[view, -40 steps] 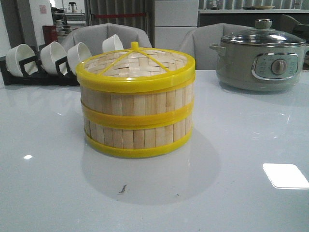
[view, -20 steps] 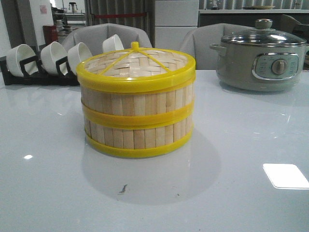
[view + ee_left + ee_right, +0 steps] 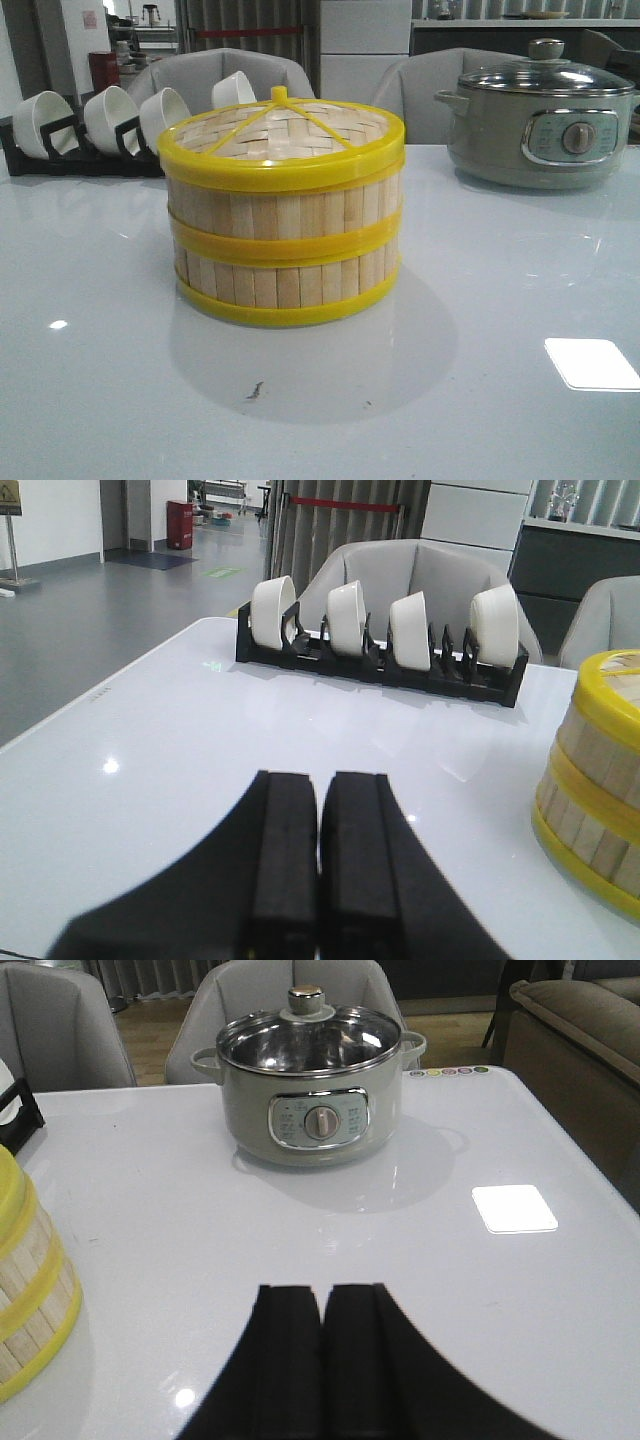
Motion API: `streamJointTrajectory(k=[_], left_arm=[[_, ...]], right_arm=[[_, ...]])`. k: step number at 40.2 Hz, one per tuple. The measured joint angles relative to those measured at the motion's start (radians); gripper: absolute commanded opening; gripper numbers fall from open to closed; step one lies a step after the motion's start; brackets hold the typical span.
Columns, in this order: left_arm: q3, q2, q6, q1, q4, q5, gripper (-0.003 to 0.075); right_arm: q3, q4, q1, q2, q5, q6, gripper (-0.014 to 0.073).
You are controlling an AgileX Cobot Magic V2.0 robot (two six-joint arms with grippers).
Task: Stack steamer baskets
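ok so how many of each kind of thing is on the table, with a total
steamer baskets: 2, upper basket stacked on lower basket
woven lid: 1, on top of the stack
white bowls: 4, first bowl, second bowl, third bowl, fourth bowl
black bowl rack: 1
electric pot with glass lid: 1
total: 9

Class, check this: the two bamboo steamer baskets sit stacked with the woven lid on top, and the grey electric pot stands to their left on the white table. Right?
Not quite. In the front view the grey electric pot stands to the right of the stacked bamboo steamer baskets, not the left. The woven lid is on top.
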Motion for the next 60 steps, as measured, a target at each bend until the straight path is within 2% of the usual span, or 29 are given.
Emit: streamJointTrajectory(k=[47, 53, 60], left_arm=[[0.000, 0.000, 0.000, 0.000, 0.000, 0.007, 0.0085], [0.000, 0.000, 0.000, 0.000, 0.000, 0.007, 0.0085], [0.000, 0.000, 0.000, 0.000, 0.000, 0.007, 0.0085]], right_arm=[[0.009, 0.018, 0.000, -0.046, -0.003, 0.009, 0.0027], [0.089, 0.042, 0.000, -0.114, -0.025, 0.013, 0.0027], [0.284, 0.060, 0.000, -0.224, -0.103, 0.013, 0.0027]])
